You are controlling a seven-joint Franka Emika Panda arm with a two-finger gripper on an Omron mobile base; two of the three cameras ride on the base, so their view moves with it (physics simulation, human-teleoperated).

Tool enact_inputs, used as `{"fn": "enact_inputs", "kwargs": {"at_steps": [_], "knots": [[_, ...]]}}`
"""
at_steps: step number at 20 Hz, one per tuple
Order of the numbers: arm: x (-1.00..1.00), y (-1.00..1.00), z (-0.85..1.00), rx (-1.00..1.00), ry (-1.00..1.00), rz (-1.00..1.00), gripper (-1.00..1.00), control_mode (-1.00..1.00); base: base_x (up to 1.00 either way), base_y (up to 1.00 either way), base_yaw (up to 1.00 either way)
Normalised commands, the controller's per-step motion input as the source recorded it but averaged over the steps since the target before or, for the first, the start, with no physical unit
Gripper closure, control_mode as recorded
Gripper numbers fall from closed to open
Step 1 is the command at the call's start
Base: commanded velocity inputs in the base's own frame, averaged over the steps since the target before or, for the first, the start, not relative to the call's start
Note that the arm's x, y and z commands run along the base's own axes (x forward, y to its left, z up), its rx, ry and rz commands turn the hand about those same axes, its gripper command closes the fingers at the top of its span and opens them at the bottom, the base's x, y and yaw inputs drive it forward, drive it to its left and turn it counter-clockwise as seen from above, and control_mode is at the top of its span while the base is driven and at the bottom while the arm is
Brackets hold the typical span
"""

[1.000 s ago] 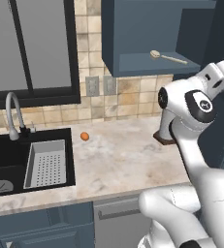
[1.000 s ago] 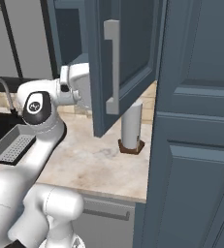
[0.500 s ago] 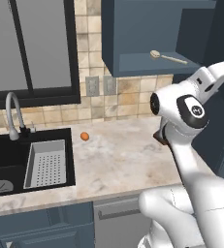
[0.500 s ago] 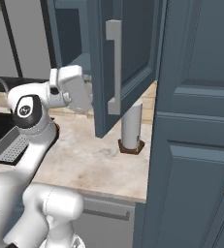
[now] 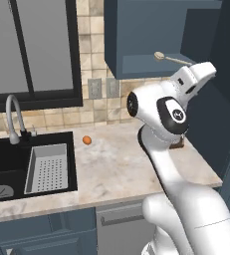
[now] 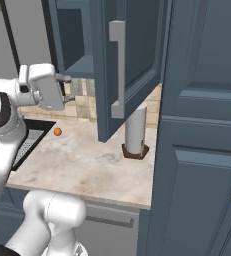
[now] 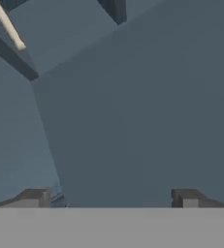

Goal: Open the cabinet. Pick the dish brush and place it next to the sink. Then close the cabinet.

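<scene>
Even, soft rendered light, no glare. Faint diffuse shadows on counter (image 5: 116, 169) under cabinet (image 5: 151, 37). Cabinet interior dim. Hand view blurry, low contrast, flat blue-grey. Base views sharp, undistorted.

Brush (image 7: 7, 24): handle cut off by the hand view's upper left corner. Sink (image 5: 7, 164): cropped at the left edge. Towel holder (image 5: 178, 144): largely hidden behind the arm.

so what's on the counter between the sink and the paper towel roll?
Left base view: one small orange ball lies near the sink; from it to the paper towel roll the marble counter is bare.
</scene>
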Motion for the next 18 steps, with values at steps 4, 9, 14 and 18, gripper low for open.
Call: {"fn": "enact_inputs", "kwargs": {"at_steps": [4,9,14,18], "knots": [[-0.31,0.64,0.00,0.32,-0.02,0.14,-1.00,-1.00,0.00,0.00,0.00],[-0.07,0.46,0.00,0.36,-0.02,0.14,-1.00,-1.00,0.00,0.00,0.00],[0.00,0.08,-0.15,0.42,0.00,0.11,-1.00,-1.00,0.00,0.00,0.00],[0.00,0.00,-0.14,0.42,0.08,0.09,-1.00,-1.00,0.00,0.00,0.00]]}}
